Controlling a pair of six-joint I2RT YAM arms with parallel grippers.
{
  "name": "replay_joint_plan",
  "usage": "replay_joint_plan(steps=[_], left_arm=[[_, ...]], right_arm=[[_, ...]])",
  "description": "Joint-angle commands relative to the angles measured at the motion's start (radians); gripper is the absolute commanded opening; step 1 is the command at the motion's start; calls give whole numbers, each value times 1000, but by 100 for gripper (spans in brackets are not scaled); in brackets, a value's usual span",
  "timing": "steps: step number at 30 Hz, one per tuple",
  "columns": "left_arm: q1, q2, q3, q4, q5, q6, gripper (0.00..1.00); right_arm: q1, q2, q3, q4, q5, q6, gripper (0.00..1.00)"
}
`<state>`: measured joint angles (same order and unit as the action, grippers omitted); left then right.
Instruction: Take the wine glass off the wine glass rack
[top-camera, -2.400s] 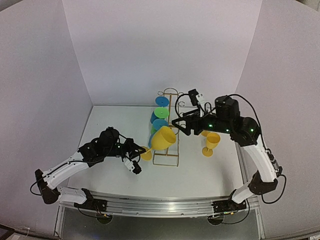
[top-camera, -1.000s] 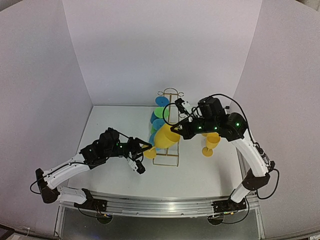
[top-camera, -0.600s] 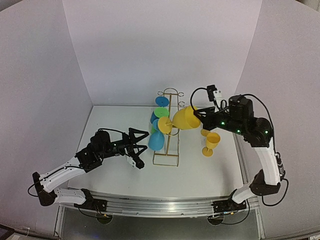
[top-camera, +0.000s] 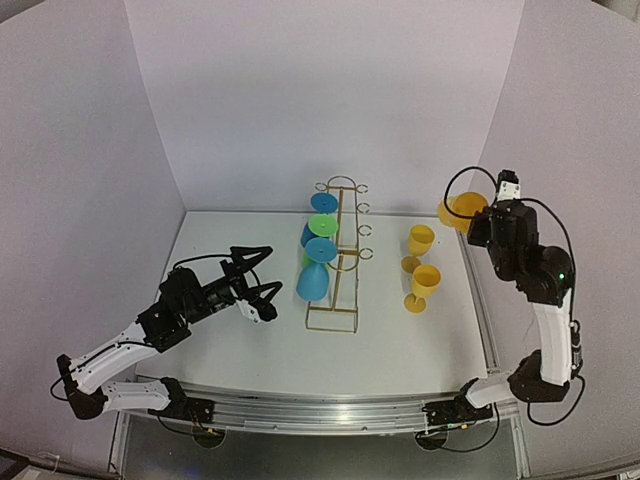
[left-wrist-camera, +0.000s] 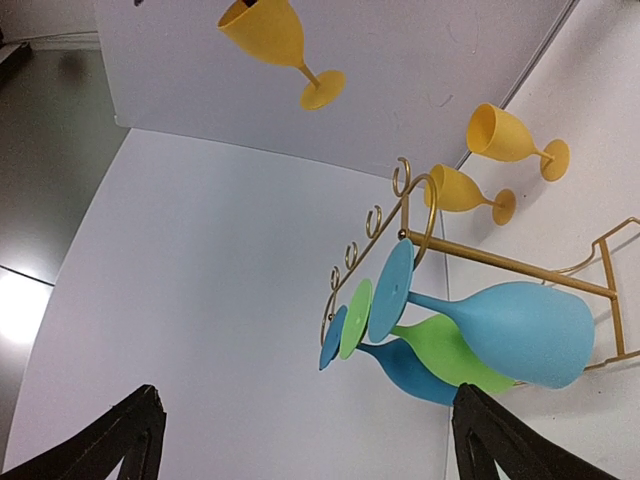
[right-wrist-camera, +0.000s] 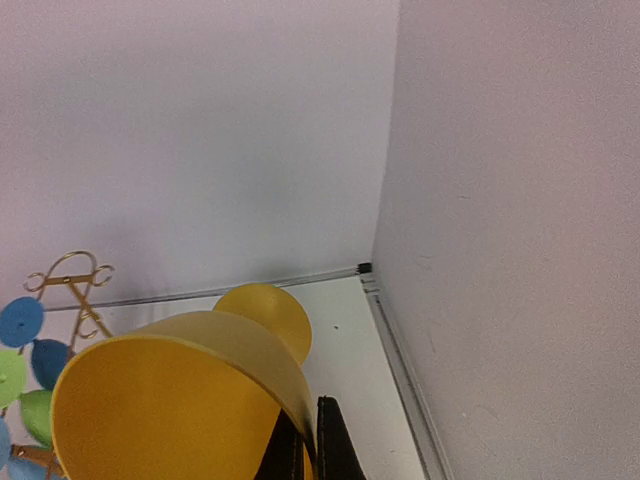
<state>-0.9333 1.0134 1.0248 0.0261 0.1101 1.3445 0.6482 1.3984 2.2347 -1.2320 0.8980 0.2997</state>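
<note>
I find the yellow wine glass (right-wrist-camera: 170, 400) masking a small part of the right end effector (right-wrist-camera: 308, 440), both cropped at bottom. Left wrist view clips the wine glass rack (left-wrist-camera: 500, 263).

Rack: we see the gold wine glass rack (left-wrist-camera: 500, 262) standing upright in the middle of the table (top-camera: 400, 350); arched top, ring hooks down both sides, rectangular base.
Glass: we see the yellow wine glass (top-camera: 458, 210) tilted in the air, well apart from the rack, to its right.
</note>
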Motion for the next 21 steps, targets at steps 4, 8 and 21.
replay_joint_plan(steps=[4,8,21], left_arm=[[-5,-35,-11,-5,-27,-103,100],[-3,-51,-30,-15,-47,-125,100],[11,-39,-24,-44,-58,-166,99]], right_arm=[[-392,182,3,-122,-302,-9,0],[-512,253,-6,-85,-422,-19,0],[-718,309,-320,180,-650,-43,0]])
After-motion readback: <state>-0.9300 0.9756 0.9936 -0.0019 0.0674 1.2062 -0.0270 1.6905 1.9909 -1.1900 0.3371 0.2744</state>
